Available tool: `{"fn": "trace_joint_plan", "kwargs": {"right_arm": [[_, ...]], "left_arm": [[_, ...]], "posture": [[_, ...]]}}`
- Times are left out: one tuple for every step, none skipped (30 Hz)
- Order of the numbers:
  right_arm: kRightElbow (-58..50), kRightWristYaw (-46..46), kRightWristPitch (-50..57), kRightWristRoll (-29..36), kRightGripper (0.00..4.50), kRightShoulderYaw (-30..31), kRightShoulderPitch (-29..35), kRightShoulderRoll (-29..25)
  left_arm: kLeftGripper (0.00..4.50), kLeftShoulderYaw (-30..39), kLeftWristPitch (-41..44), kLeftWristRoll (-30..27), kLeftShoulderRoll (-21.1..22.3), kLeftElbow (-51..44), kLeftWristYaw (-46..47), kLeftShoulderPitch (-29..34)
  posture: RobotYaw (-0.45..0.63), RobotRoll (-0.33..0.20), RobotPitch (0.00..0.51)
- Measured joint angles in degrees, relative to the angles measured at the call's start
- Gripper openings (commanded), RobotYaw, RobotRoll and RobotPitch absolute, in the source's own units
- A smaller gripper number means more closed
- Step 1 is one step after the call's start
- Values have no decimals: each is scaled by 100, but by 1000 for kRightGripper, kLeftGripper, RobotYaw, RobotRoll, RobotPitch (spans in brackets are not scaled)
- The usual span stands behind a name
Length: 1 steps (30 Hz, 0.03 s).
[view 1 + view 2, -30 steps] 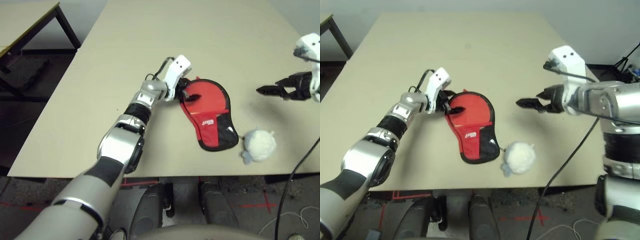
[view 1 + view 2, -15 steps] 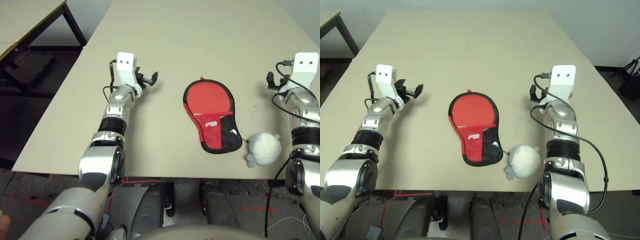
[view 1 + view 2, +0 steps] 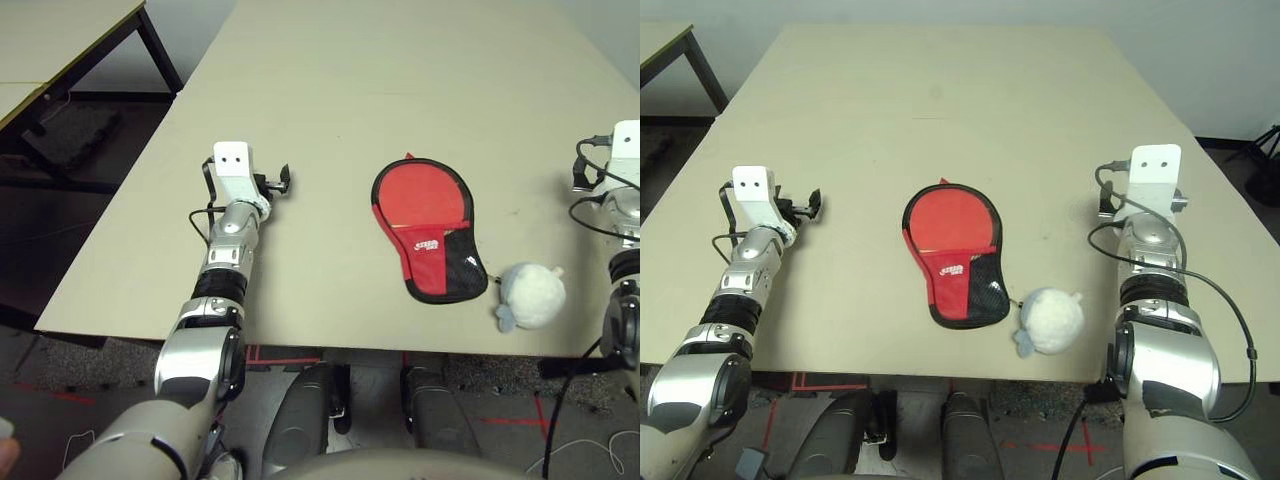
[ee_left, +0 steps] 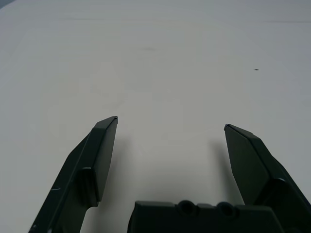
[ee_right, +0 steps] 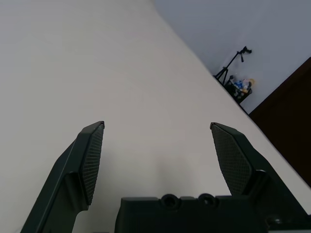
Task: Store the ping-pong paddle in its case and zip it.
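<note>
The case [image 3: 958,255] lies flat in the middle of the table [image 3: 940,120], red with black trim, a white logo and a mesh patch at its narrow near end. A round red face shows in its wide part, apparently the ping-pong paddle [image 3: 952,220] inside. My left gripper [image 3: 813,203] rests well to the left of the case, and the left wrist view shows the left gripper [image 4: 170,124] open over bare table. My right gripper [image 3: 1105,200] sits well to the right; the right wrist view has the right gripper [image 5: 157,125] open, with nothing between its fingers.
A white fluffy ball [image 3: 1052,320] lies just right of the case's narrow end, close to the table's near edge. Another table [image 3: 50,40] stands off to the far left. A tripod [image 5: 232,65] stands on the floor beyond the table's edge.
Both arms have drawn back from the case to the table's two sides. The left gripper has come off the case's left edge. The case and ball stay where they were.
</note>
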Motion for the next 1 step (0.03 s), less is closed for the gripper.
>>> {"fn": "trace_joint_plan", "kwargs": {"right_arm": [[22, 21, -4, 4, 4486, -3, 5, -8]], "left_arm": [[4500, -7, 0, -2, 1, 28, -2, -25]], "posture": [[-50, 0, 158]]}}
